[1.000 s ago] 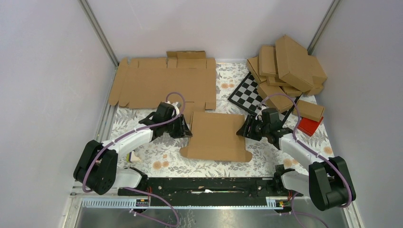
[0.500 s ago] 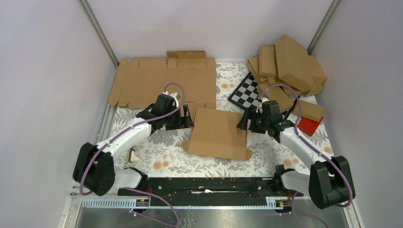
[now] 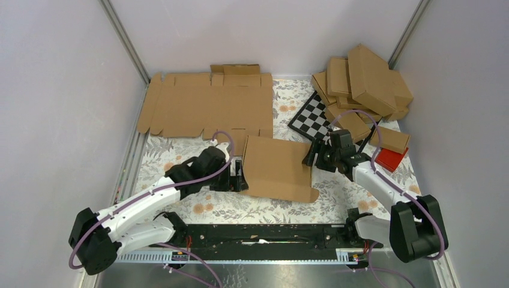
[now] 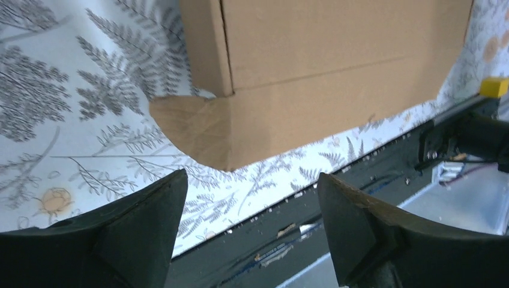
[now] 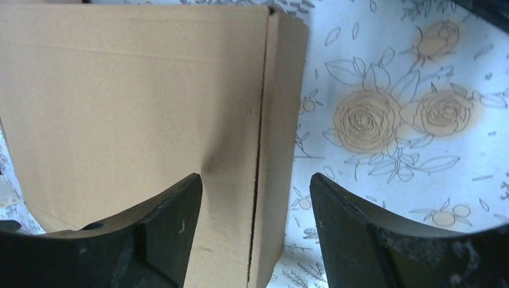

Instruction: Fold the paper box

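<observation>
The paper box [image 3: 277, 168] is a brown cardboard piece, only partly folded, lying on the floral cloth mid-table. My left gripper [image 3: 240, 174] is at its left edge, open. In the left wrist view the box [image 4: 324, 66] and its rounded corner tab [image 4: 192, 129] lie beyond the left gripper [image 4: 252, 180], with only cloth and rail between the fingers. My right gripper [image 3: 311, 157] is at the box's right edge. In the right wrist view that gripper [image 5: 255, 180] stands open astride the box's side wall [image 5: 279, 120], without touching it.
Flat cardboard sheets [image 3: 210, 105] lie at the back left. A pile of folded boxes [image 3: 360, 84] fills the back right, with a checkered board [image 3: 312, 117] and a red object [image 3: 391, 159] beside it. A black rail [image 3: 258, 234] runs along the near edge.
Both grippers have opened. The left arm has swung nearer and higher, along the box's left side. The box has shifted slightly toward the back right.
</observation>
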Motion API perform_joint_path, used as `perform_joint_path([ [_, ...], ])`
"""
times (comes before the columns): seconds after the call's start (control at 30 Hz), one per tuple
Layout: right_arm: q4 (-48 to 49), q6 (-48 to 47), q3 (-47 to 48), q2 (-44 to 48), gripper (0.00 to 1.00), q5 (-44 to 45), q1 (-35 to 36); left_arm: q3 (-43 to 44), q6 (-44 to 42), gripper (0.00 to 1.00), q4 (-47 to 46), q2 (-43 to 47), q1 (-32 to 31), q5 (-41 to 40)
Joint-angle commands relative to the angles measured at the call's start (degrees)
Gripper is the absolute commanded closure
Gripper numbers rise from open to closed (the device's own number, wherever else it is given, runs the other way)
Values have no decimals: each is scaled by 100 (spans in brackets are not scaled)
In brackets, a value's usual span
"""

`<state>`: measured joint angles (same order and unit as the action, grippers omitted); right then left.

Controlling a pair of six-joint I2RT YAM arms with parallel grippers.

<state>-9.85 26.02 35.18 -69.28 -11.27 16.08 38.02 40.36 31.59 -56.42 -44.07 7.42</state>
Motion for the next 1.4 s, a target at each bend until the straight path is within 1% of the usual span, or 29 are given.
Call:
perform_joint_path([
  [0.0, 15, 307, -271, 460, 29, 295, 27, 259, 29, 15, -429, 32, -4, -870],
  [0.1, -292, 376, -319, 731, 29, 516, 28, 829, -281, 15, -125, -356, 54, -1448],
  [0.13, -441, 352, -282, 822, 26, 657, 27, 976, -393, 15, -115, -529, 174, -1457],
  [0.23, -764, 211, -168, 1124, 16, 1065, 27, 1073, -644, 15, -496, -985, 752, -851],
  [0.3, -857, 137, -77, 1272, 15, 1161, 27, 1046, -720, 15, -902, -1212, 1016, -484],
  [0.4, -857, 142, -12, 1196, 15, 1149, 27, 1147, -827, 15, -1245, -1605, 1138, -300],
  [0.47, -737, 155, -39, 1009, 17, 512, 27, 1245, -849, 15, -1430, -1888, 1226, -116],
  [0.57, -475, 1, -93, 755, 21, -681, 58, 1425, -870, 17, -1608, -2369, 1369, 377],
  [0.67, -352, 167, -261, 771, 22, -830, 237, 1502, -929, 17, -1814, -2774, 1374, 506],
  [0.77, -414, 352, -423, 883, 22, -861, 368, 1614, -962, 18, -2033, -3256, 1367, 828],
  [0.83, -585, 529, -487, 1071, 23, -921, 424, 1744, -1001, 24, -2212, -3567, 1337, 1173],
  [0.87, -649, 658, -547, 1236, 24, -912, 464, 1838, -1061, 26, -2265, -3705, 1262, 1287],
  [0.93, -751, 925, -701, 1669, 24, -780, 484, 2137, -1244, 26, -2264, -3959, 1027, 1264],
  [1.03, -928, 1061, -857, 2263, 23, -372, 489, 2654, -1389, 26, -2252, -4455, 731, 1279],
  [1.13, -1105, 1097, -825, 2412, 22, -21, 484, 3161, -1382, 26, -2301, -4934, 598, 1420],
  [1.23, -1189, 1272, -807, 2307, 18, 194, 485, 3792, -1390, 27, -2304, -5302, 520, 1483],
  [1.37, -1362, 1410, -756, 2329, 8, 634, 485, 4331, -1414, 26, -2011, -5433, 493, 1038],
])
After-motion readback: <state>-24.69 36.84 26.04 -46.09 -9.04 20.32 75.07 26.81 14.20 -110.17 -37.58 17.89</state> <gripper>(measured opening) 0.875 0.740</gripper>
